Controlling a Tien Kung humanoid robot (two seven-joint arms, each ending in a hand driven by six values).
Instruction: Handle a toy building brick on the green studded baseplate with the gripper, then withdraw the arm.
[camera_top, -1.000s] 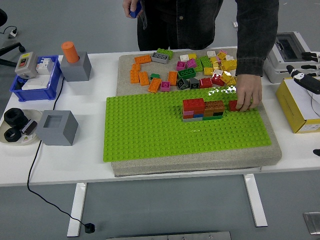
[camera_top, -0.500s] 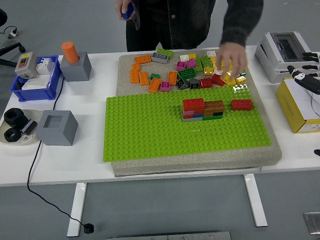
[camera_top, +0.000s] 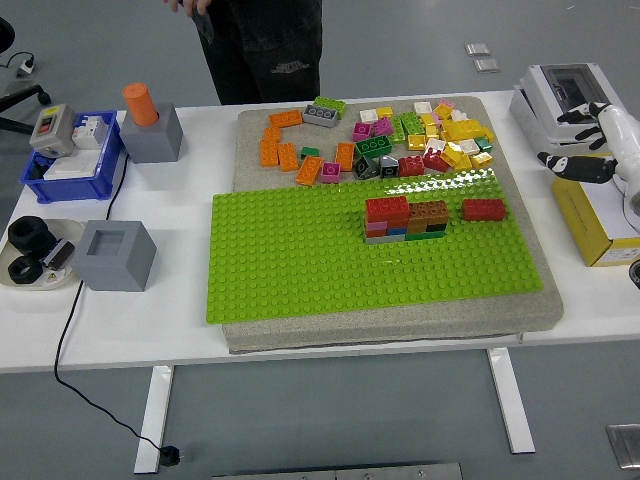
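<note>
A green studded baseplate (camera_top: 300, 260) lies on a grey pad in the middle of the table. A block of stacked red, brown, grey, blue and green bricks (camera_top: 405, 220) stands on it right of centre. A single red brick (camera_top: 483, 209) sits on the plate just right of that block. My right hand (camera_top: 585, 140) hovers at the far right edge over the boxes, well away from the plate, its fingers spread and holding nothing. My left arm is out of view.
Several loose bricks (camera_top: 380, 135) lie on the pad behind the plate. A yellow box (camera_top: 595, 215) and a white device (camera_top: 560, 95) stand at the right. Grey blocks (camera_top: 115, 255), a blue bin (camera_top: 70, 160) and a tray lie at the left. A person (camera_top: 260, 50) stands at the far side.
The person let go of the single red brick on the plate, drew the hand back and stepped left. My right hand has lowered and come a little further into view.
</note>
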